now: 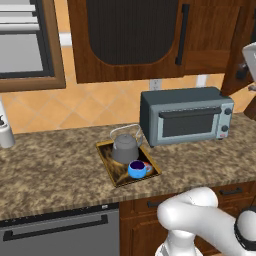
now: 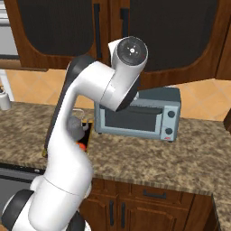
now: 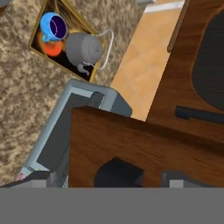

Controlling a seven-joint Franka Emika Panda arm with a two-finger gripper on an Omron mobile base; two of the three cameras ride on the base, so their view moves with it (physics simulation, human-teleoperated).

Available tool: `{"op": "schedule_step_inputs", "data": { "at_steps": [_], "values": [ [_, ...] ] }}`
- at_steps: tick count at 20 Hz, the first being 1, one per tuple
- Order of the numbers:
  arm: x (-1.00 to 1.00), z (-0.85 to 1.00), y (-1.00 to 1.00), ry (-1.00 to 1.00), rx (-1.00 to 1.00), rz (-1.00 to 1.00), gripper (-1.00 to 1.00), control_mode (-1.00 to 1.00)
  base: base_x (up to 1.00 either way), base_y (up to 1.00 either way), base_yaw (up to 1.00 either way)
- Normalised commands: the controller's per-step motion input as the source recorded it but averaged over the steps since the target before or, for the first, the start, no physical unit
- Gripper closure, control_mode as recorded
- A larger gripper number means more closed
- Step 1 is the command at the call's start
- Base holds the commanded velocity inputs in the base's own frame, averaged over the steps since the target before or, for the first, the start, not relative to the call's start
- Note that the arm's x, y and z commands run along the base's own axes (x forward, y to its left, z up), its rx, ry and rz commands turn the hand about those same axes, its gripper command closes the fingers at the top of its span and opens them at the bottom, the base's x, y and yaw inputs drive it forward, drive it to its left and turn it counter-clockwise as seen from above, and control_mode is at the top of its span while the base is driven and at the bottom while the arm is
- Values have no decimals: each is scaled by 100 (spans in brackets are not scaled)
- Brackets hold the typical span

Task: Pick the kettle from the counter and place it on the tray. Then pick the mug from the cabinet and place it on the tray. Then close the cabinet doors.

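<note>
The grey kettle (image 1: 125, 148) and the blue mug (image 1: 138, 170) both stand on the dark tray (image 1: 114, 176), which lies on the granite counter (image 1: 55, 170). The hand view shows the kettle (image 3: 83, 48), the mug (image 3: 54, 26) and the tray (image 3: 40, 43) far below. My gripper (image 3: 148, 177) is open, high up at the cabinet, with a door's black handle between its fingertips (image 3: 117, 171). Its white hand (image 1: 249, 62) shows at the right edge beside the right cabinet door (image 1: 239, 45), which stands ajar. The left door (image 1: 130, 35) is shut.
A grey toaster oven (image 1: 186, 116) stands on the counter right of the tray, below the cabinet. A white container (image 1: 6, 131) sits at the far left of the counter. My arm (image 2: 94, 90) hides much of the tray in the right base view. A window (image 1: 22, 45) is on the left.
</note>
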Motion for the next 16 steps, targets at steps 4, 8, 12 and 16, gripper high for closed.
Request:
{"op": "schedule_step_inputs", "data": {
  "at_steps": [4, 8, 12, 16],
  "values": [
    [100, -18, -7, 5, 1, 9, -100, -100, 0, 0, 0],
    [98, -23, -11, 1, 0, 7, -100, -100, 0, 0, 0],
    [90, -22, -13, 3, 0, 2, -100, -100, 0, 0, 0],
    [98, -37, -1, 5, 0, 0, -100, -100, 0, 0, 0]
  ]
}}
